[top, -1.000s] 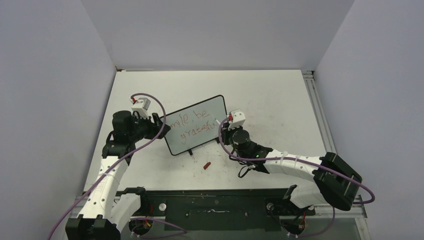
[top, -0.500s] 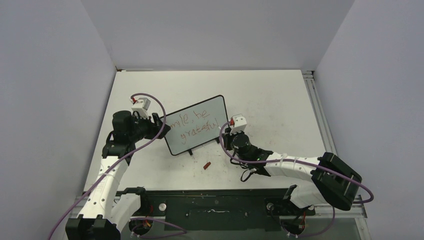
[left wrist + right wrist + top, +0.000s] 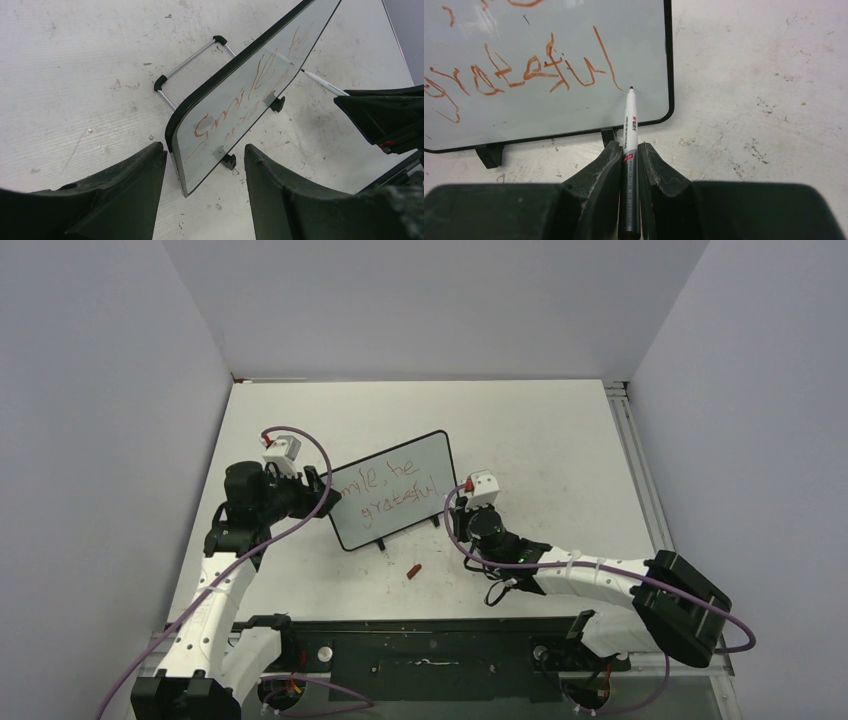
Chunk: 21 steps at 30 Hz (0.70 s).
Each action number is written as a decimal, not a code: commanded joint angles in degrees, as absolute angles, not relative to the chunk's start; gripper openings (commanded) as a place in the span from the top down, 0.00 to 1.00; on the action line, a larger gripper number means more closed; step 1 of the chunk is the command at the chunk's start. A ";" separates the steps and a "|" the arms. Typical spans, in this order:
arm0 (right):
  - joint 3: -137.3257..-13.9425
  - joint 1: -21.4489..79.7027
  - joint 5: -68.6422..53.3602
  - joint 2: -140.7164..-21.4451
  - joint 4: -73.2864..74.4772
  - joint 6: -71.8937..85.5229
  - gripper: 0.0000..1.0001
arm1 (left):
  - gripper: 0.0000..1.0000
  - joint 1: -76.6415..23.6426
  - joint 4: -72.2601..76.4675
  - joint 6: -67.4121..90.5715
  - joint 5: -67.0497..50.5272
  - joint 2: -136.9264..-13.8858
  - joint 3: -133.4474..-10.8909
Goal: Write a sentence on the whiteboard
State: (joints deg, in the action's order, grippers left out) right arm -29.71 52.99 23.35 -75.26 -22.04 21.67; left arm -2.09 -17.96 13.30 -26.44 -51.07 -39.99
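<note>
Since a second ago my right claw (image 3: 458,508) has drawn back from the small rectangular whiteboard with a thin black frame (image 3: 392,490) and sits a little nearer my base, while the board and my left arm have not shifted. That claw (image 3: 626,147) is closed on a slim white marker pen with a dark tip (image 3: 630,120), pinching its barrel between both fingers. The tip points at the board's lower right corner, just past the last letter of the thin red handwritten sentence (image 3: 524,70); from the left wrist the pen (image 3: 325,84) looks just clear of the glossy face. The whiteboard (image 3: 240,95) stands tilted on its two black feet on the scuffed white bench (image 3: 560,440), between my two arms, its lettering (image 3: 385,490) in two lines across the face. My left claw (image 3: 204,150) is open, fingers on either side of the board's left edge; whether they touch it I cannot tell. A small red cylindrical piece (image 3: 412,570) lies on the bench on the near side of the board.
</note>
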 commanded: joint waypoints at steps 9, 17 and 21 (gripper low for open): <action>-30.06 53.53 26.27 -72.08 -23.38 20.87 0.95 | 0.43 -1.85 -16.17 13.18 -27.76 -49.78 -41.04; -30.49 53.52 25.58 -74.24 -24.92 20.85 0.95 | 0.43 -1.85 -16.17 13.18 -27.77 -49.99 -41.13; -30.57 53.53 25.49 -75.01 -25.44 21.00 0.95 | 0.43 -1.85 -16.08 13.18 -27.78 -50.01 -41.13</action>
State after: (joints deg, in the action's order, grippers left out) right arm -29.69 52.99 24.91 -74.39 -22.24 21.43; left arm -2.09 -17.96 13.30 -26.46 -50.68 -39.99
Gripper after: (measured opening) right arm 0.150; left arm 0.567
